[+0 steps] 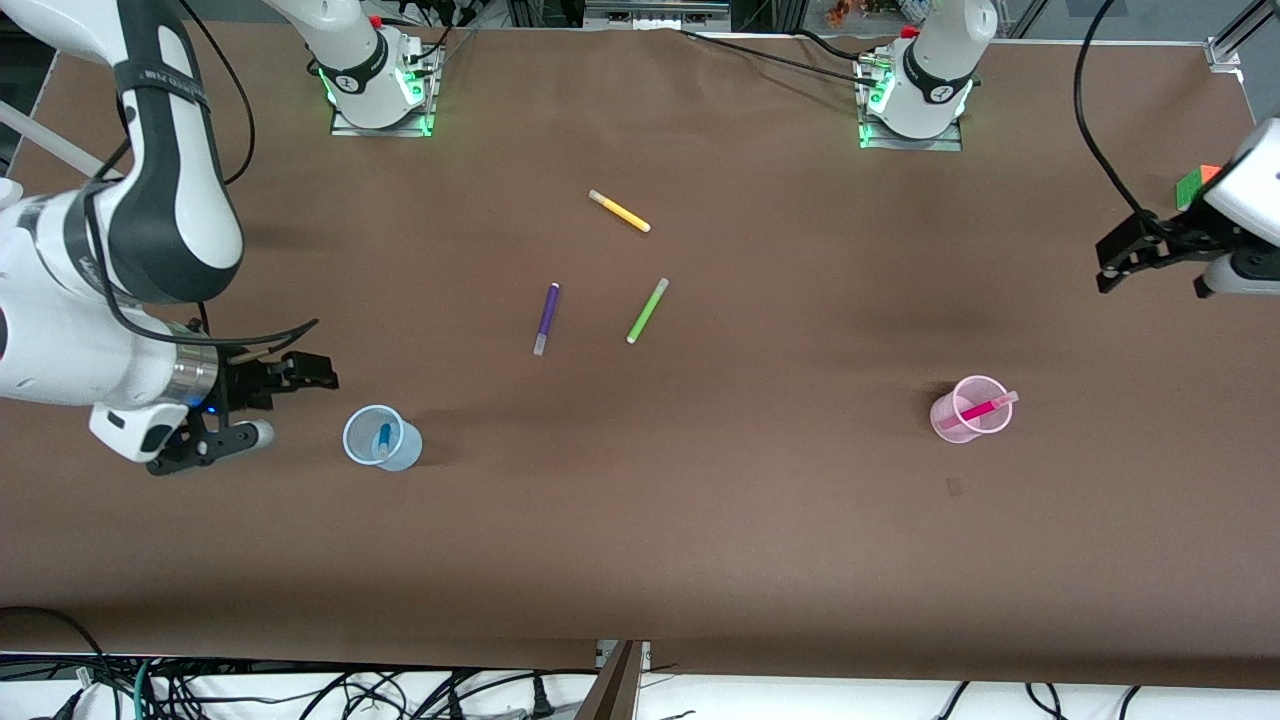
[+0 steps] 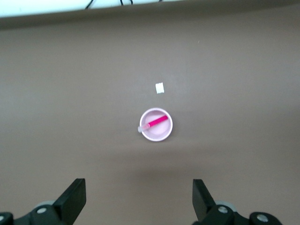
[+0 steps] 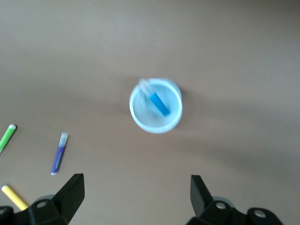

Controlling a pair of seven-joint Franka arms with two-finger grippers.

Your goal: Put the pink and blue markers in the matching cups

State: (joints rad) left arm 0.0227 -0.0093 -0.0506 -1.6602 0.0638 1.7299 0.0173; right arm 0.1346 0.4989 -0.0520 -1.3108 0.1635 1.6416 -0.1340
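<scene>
Brown table [image 1: 700,520], blue marker [image 1: 384,440] in blue cup [image 1: 372,432] beside released right end effector [image 1: 262,405], left end effector [image 1: 1125,262] released

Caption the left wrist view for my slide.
Left tool open above the pink cup, pink marker leaning inside.

Cut off, hidden or unclear

The blue marker [image 1: 384,441] stands in the pale blue cup [image 1: 396,455] near the right arm's end of the table, its lower end hidden by the cup wall; the right wrist view shows both blurred. The pink marker [image 1: 979,409] lies tilted in the pale pink cup [image 1: 952,422] toward the left arm's end, its lower tip hidden in the cup. Both wrist views cut their own fingers [image 2: 74,199] [image 3: 70,191] at the picture edge. The left gripper [image 1: 1120,265] sits at the left arm's edge of the table, dark but with its fingers visibly open there. The yellow pen [image 3: 14,197] is partly hidden by a finger.
</scene>
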